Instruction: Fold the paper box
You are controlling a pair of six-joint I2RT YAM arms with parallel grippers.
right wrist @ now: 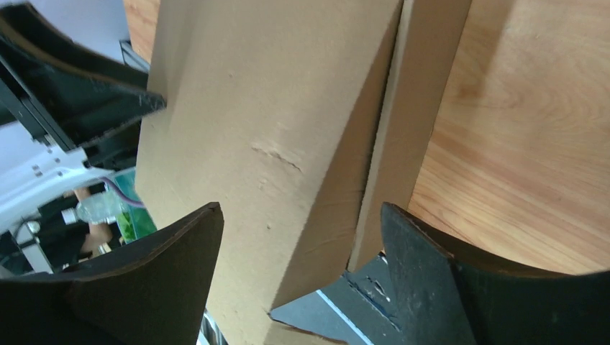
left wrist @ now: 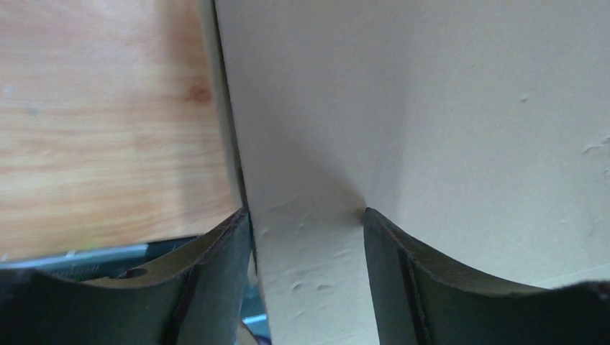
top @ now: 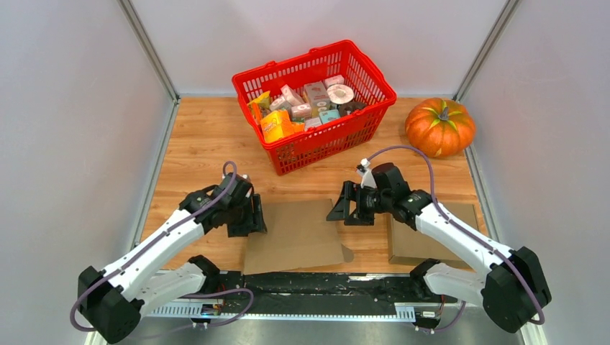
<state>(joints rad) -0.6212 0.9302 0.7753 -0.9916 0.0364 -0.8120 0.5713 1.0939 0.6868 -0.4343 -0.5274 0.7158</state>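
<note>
A pale wooden desk [top: 208, 136] fills the space between grey walls, with a red basket [top: 324, 144] of small packets at the back. At the left, the left hand [top: 248, 215] sits at the left edge of the paper box [top: 295, 233]. Its fingers [left wrist: 208, 280] are spread wide, one past the edge over the wood and the other over the cardboard face, and they are not pinching anything. The box lies in the middle of the desk near the front edge, between the two hands. It is a brown cardboard box already folded up, with its lid panel over the top, slightly askew, with a small tab sticking out at its lower right corner. The surface is matt and lightly dented. The right wrist view shows a short crease mark on one panel, which seems to lift a little from the narrow strip beside it along a fold line. Side walls are standing and the lid is folded over, so the folding looks well along. Tucking in the lid and closing it is still to do. At the box's upper right corner, the right hand [top: 342, 208] is also spread wide, straddling the cardboard without gripping it. Further right, another brown cardboard piece [top: 410, 248] lies partly under that arm.
</note>
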